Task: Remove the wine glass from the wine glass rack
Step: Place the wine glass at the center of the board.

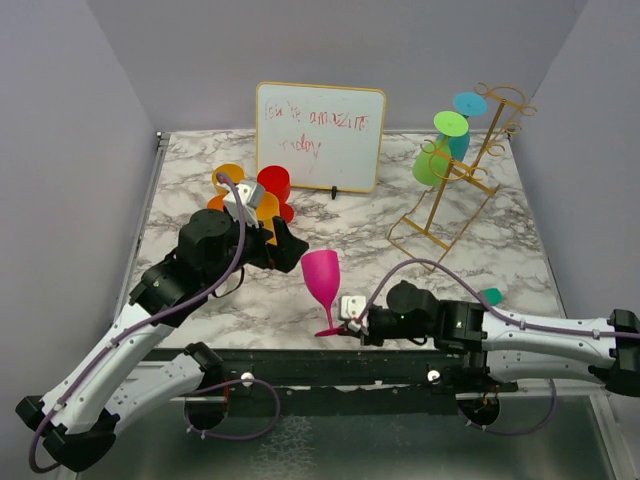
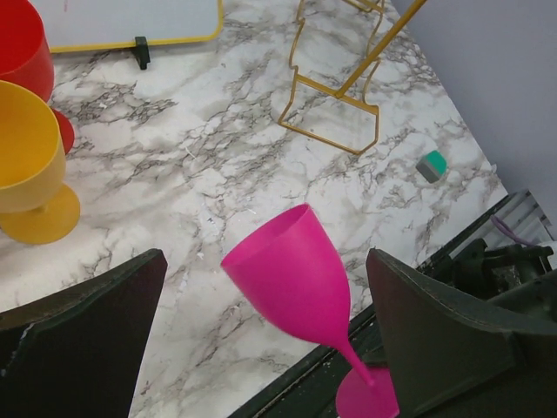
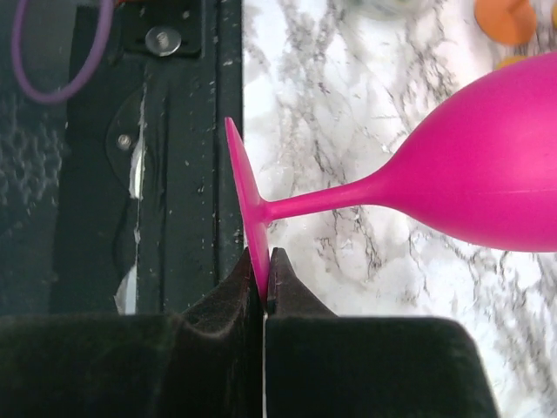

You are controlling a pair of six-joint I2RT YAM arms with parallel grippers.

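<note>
A pink wine glass (image 1: 322, 275) is held slightly tilted above the table's near edge, off the rack. My right gripper (image 1: 347, 325) is shut on the rim of its foot, as the right wrist view shows (image 3: 264, 277), with the bowl (image 3: 487, 174) stretching away to the right. My left gripper (image 1: 290, 250) is open, with the pink bowl (image 2: 291, 279) beyond its fingers (image 2: 87, 331) and touching neither. The gold wire rack (image 1: 450, 200) stands at the back right, with a green glass (image 1: 440, 150) and a blue glass (image 1: 465, 120) hanging on it. Its base shows in the left wrist view (image 2: 335, 104).
A white dry-erase board (image 1: 320, 135) with red writing stands at the back centre. Red, orange and yellow glasses (image 1: 255, 190) stand behind my left arm; the yellow one (image 2: 26, 165) is beside my left finger. A small green block (image 1: 491, 296) lies near the front right.
</note>
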